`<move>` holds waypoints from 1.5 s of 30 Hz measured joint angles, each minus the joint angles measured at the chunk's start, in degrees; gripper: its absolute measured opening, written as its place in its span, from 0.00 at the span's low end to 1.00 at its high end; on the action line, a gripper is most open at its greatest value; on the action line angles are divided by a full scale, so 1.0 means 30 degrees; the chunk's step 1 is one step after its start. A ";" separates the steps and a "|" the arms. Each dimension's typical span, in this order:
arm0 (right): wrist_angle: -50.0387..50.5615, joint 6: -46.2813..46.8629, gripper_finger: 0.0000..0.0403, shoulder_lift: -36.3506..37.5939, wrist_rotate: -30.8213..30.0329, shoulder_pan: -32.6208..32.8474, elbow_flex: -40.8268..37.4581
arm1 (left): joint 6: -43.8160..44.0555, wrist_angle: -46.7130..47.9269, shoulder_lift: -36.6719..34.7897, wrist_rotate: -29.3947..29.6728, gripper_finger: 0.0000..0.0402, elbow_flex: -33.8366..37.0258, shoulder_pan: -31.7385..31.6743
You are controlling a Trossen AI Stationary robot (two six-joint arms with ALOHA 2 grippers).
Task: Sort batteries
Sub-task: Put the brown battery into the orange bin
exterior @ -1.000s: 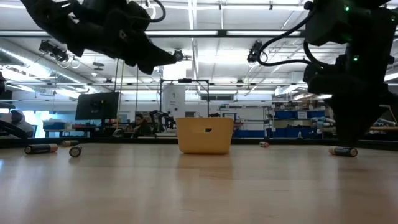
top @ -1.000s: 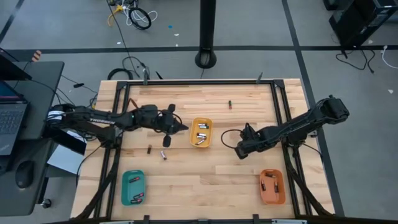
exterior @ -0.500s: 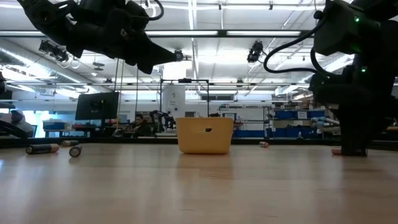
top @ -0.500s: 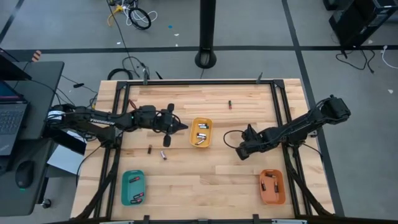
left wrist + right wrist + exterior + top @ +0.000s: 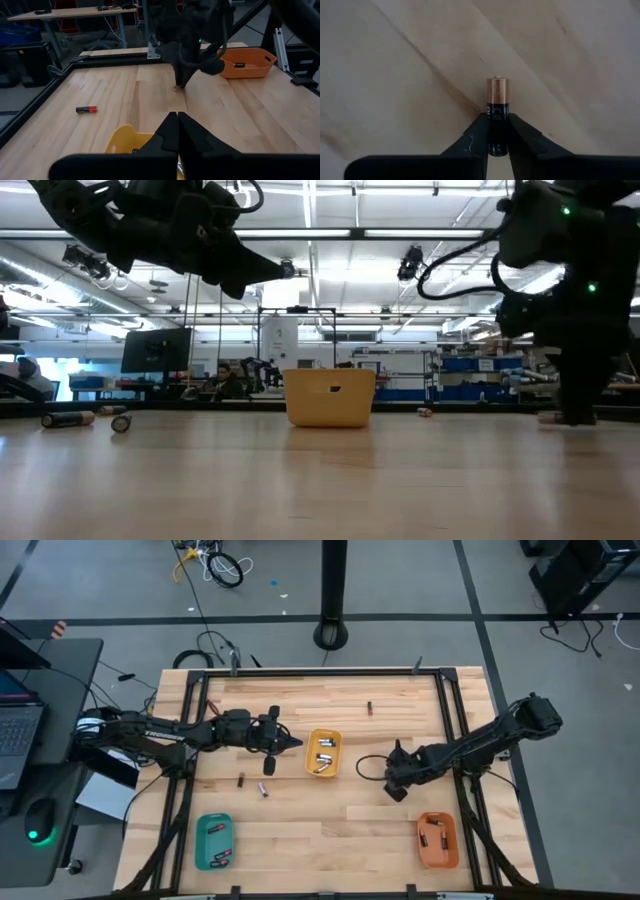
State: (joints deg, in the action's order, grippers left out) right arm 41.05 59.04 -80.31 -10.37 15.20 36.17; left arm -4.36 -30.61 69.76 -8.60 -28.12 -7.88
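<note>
Battery (image 5: 497, 112) between right tool (image 5: 498, 131) fingertips

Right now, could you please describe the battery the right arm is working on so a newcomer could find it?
Start at the yellow tray mid-table and look toward the right arm. The battery lies on bare wood there, alone, copper-topped and black, pinched in the right gripper.

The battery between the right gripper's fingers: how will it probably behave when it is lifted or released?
The battery is a smooth cylinder, so it would likely roll if dropped on the table. It looks rigid. The right gripper pinches only its dark end, so it may pivot.
</note>
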 joint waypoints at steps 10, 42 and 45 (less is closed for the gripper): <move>0.5600 -0.2045 0.14 0.0348 0.1857 0.1890 0.6332 | -0.0452 0.0001 0.0000 0.0522 0.01 0.0000 0.0000; 0.1133 1.0198 0.14 0.0240 0.6505 1.1702 0.2583 | 0.0029 0.0619 0.0000 0.1362 0.01 -0.0007 0.0000; 0.0362 1.0276 0.14 0.0240 0.6626 1.1702 0.1928 | 0.0030 0.0627 0.0000 0.1369 0.01 -0.0007 0.0000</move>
State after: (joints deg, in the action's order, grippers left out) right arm 42.13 89.86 -79.59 9.51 50.30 41.96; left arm -4.27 -28.73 69.76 -4.49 -28.14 -7.88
